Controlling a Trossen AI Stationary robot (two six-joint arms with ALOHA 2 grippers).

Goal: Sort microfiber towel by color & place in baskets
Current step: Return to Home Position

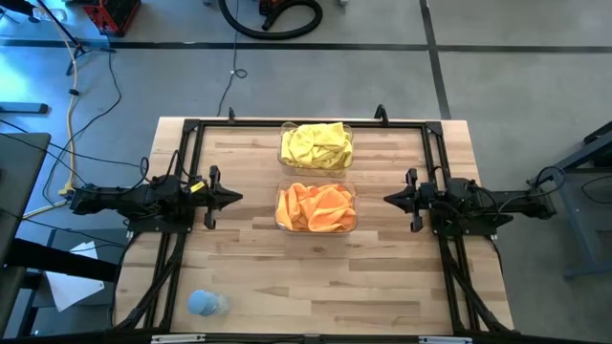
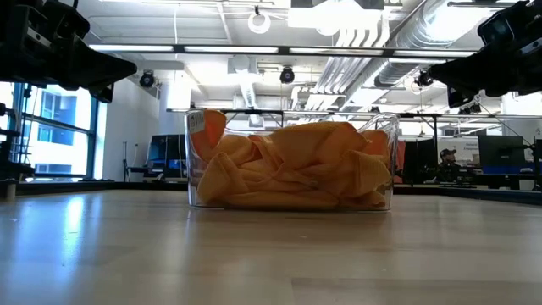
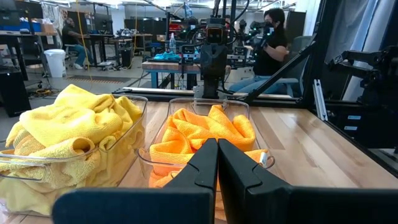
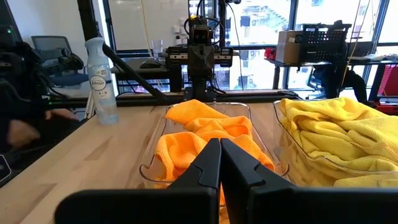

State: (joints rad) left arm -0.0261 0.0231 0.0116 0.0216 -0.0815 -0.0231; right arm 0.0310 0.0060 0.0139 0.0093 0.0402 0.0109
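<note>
Two see-through baskets stand mid-table, one behind the other. The far basket [image 1: 316, 148] holds rumpled yellow towels [image 3: 68, 127]. The near basket [image 1: 316, 209] holds orange towels [image 2: 292, 165], piled above its rim. My left gripper [image 1: 235, 199] hovers level at the table's left, shut, pointing at the orange basket. My right gripper [image 1: 390, 199] mirrors it at the right, shut. Both stand clear of the baskets and hold nothing.
A small pale blue spray bottle stands near the front left corner. A black metal frame [image 1: 306, 124] runs along the table's back and sides. Bare wood lies in front of the orange basket. A person sits beyond the table in the left wrist view.
</note>
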